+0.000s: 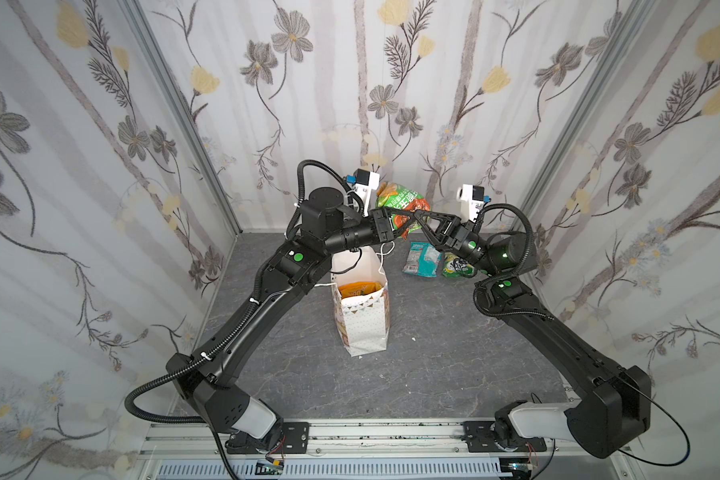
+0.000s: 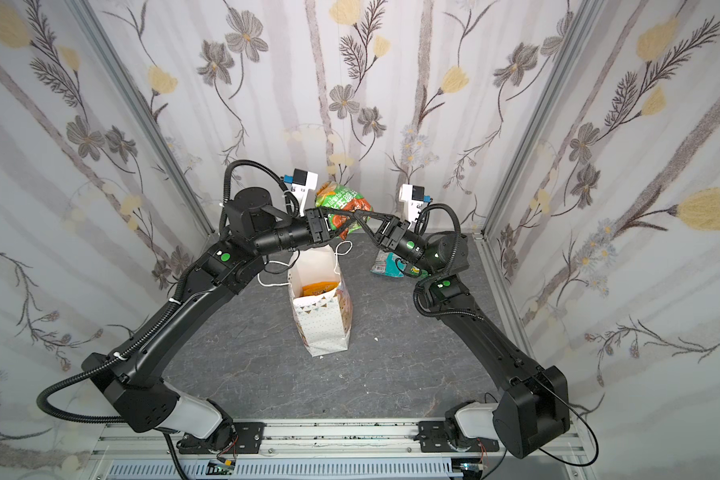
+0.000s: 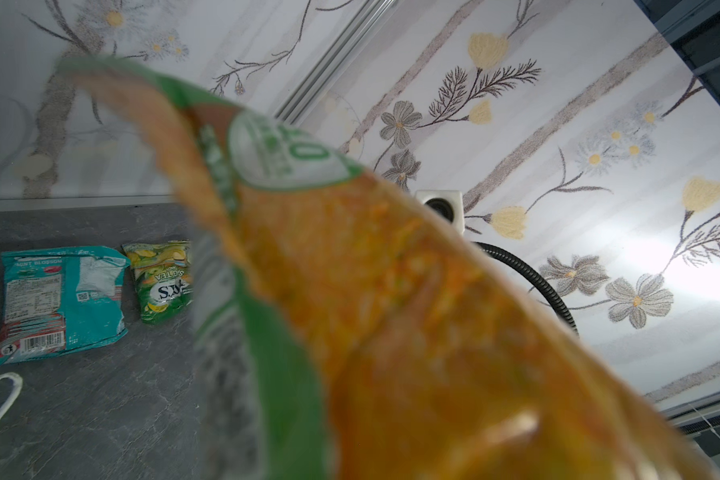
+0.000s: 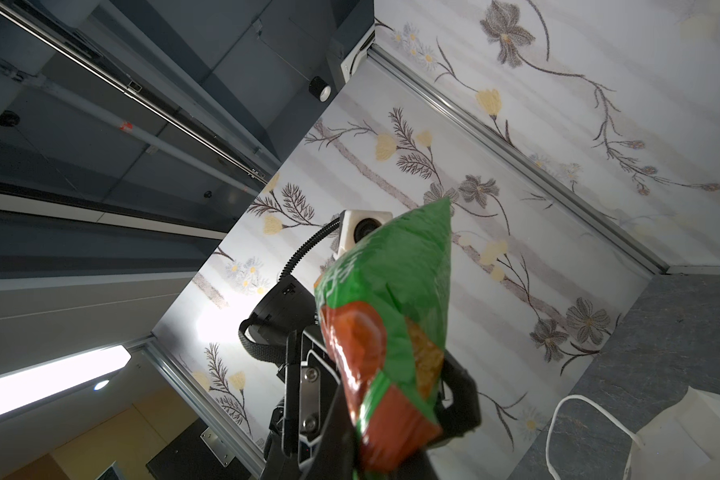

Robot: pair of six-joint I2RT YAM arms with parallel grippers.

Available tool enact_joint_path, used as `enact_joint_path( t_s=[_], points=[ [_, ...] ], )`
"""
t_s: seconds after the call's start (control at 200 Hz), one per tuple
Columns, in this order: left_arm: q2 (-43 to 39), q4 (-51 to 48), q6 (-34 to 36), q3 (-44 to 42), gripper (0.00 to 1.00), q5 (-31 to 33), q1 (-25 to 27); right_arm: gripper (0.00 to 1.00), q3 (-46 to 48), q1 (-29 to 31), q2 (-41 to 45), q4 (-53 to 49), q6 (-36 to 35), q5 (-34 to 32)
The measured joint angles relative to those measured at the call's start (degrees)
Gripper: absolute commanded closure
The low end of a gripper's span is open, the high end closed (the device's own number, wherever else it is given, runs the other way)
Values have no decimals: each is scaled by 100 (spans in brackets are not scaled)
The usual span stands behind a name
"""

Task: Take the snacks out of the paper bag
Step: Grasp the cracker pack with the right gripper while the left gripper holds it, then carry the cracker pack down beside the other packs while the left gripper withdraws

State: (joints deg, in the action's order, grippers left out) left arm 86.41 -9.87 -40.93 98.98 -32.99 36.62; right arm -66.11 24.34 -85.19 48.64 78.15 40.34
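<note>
Right tool (image 1: 415, 217) grips a green and orange snack packet (image 1: 400, 200) held in the air; left tool (image 1: 402, 222) faces it, jaws spread either side of the same packet. A white paper bag (image 1: 364, 316) stands upright on the grey counter (image 1: 433, 353) below the left tool, with an orange packet (image 1: 356, 288) inside; a teal packet (image 1: 421, 259) and a small green packet (image 1: 456, 266) lie side by side beneath the right tool.

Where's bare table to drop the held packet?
Free: the wide patch between the paper bag and the front rail; also right of the bag, before the right arm. Crowded: back right, teal packet and green packet.
</note>
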Motion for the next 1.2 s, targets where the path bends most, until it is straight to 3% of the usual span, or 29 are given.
enact_joint_path(
  t_s=[0.16, 0.3, 0.49, 0.714, 0.959, 1.199],
  points=[
    [-22, -319, 269, 74, 32, 92, -9, 99, 0, -9, 4, 11, 28, 28],
    [-63, -664, 634, 184, 44, -28, -9, 95, 79, -76, 15, 72, 79, -70],
    [-236, -1102, 1121, 138, 44, -221, -7, 100, 186, -225, 59, 94, 195, -208],
    [-313, -1377, 1314, 101, 26, -210, -11, 100, 229, -310, 66, 72, 208, -315],
    [-809, -1545, 1908, -210, 0, 114, -17, 100, 293, -774, 378, -623, -529, -529],
    [-1294, -1840, 2481, -579, 0, 623, -17, 100, 713, -1574, 553, -1408, -1222, -800]
  ],
)
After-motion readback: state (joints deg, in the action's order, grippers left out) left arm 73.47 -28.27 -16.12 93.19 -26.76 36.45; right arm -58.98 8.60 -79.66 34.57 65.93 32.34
